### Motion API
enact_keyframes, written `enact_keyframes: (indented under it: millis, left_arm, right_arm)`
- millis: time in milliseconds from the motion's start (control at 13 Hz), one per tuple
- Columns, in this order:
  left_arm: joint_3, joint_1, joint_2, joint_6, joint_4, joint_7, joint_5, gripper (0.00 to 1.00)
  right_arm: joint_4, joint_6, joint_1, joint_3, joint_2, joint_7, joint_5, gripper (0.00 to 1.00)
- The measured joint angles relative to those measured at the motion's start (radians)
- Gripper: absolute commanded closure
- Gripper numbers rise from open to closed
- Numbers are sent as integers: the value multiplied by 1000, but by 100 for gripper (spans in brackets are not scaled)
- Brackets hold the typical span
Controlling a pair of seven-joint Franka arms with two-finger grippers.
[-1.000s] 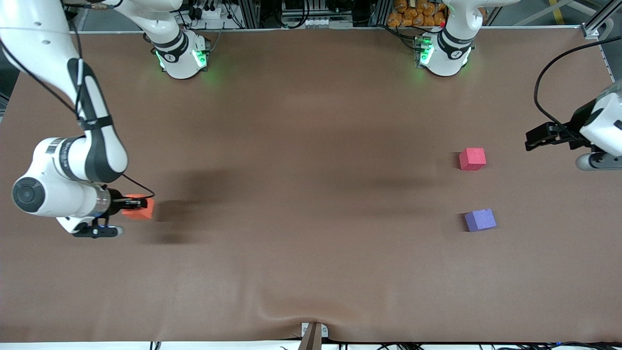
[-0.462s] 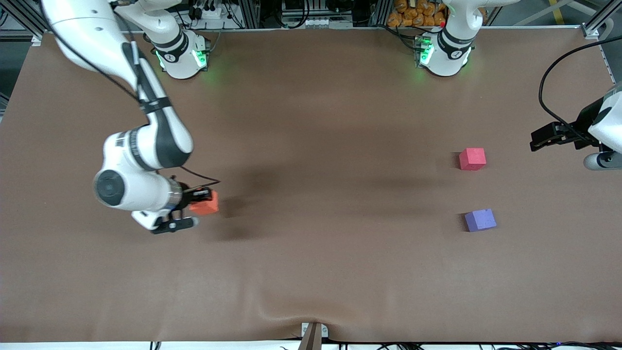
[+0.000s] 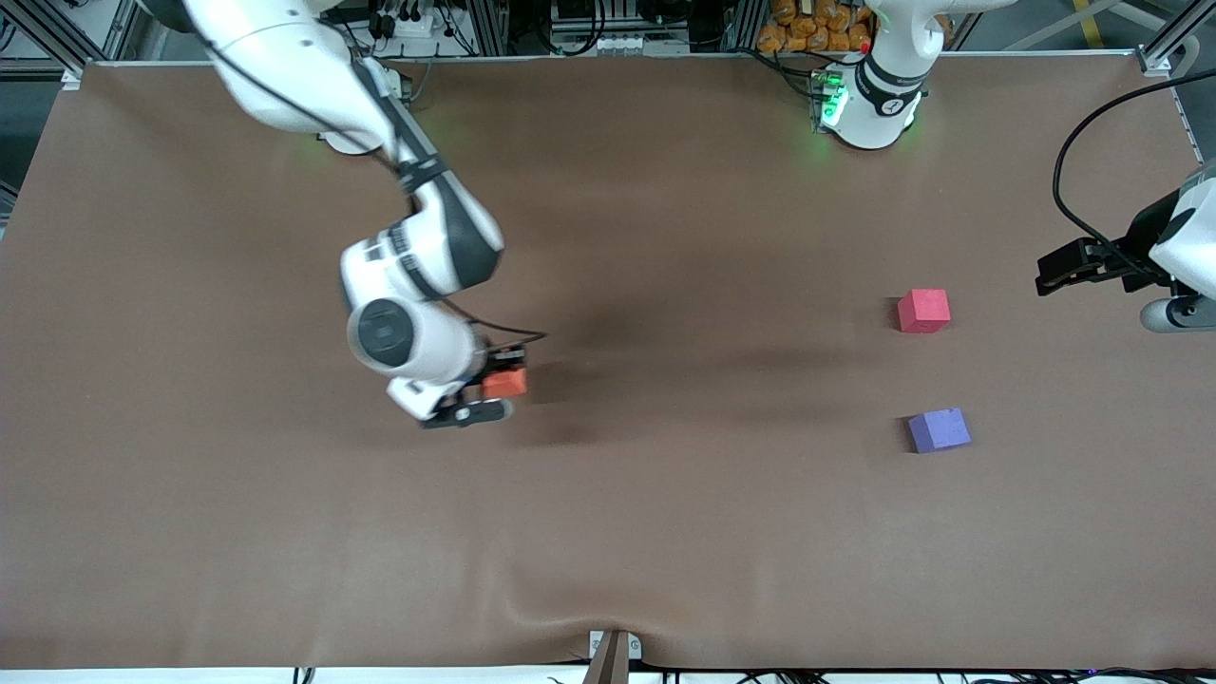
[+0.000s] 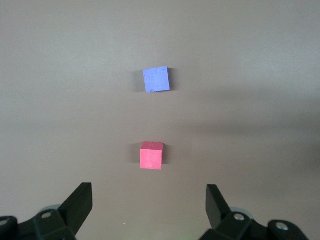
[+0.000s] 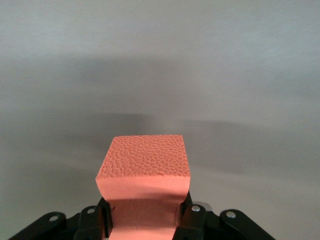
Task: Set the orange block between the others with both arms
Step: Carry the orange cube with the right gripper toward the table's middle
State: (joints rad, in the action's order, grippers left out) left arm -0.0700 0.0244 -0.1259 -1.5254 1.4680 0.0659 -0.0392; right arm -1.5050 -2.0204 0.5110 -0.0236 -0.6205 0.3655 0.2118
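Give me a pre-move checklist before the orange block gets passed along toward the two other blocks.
1. Right gripper shut on the orange block: ok.
2. Block seated squarely between the fingers, seen from the right wrist: ok.
3. Left gripper open, waiting over the left arm's end of the table: ok.
4. Gap between the red block and the purple block free: ok.
5. Gap wide enough for the orange block: cannot tell.
6. Brown table bare along the way to the gap: ok.
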Motion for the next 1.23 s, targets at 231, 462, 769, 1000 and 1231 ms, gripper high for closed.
enact_keyframes:
  millis: [231,462,769,1000,1231]
  left_arm:
    - [-2,-1,-1,1,0,0,0,0]
    - [-6,-2,-4,1,2,0,0,0]
    - [-9,-6,-8,1,4,0,17,0]
    - [-14,-12,-14,1,5,0,26,0]
    - [-16,-30,-22,1,5,0,56,0]
  right_arm:
    - [85,-78,119,0,-69,173,0,84]
    - [136,-207,200,2,-166,245,0,84]
    - [214,-243,223,3,-261,294,0,57]
    - [227,-238,223,4,-272,298,0,0]
    - [228,-238,227,3,-276,297,0,0]
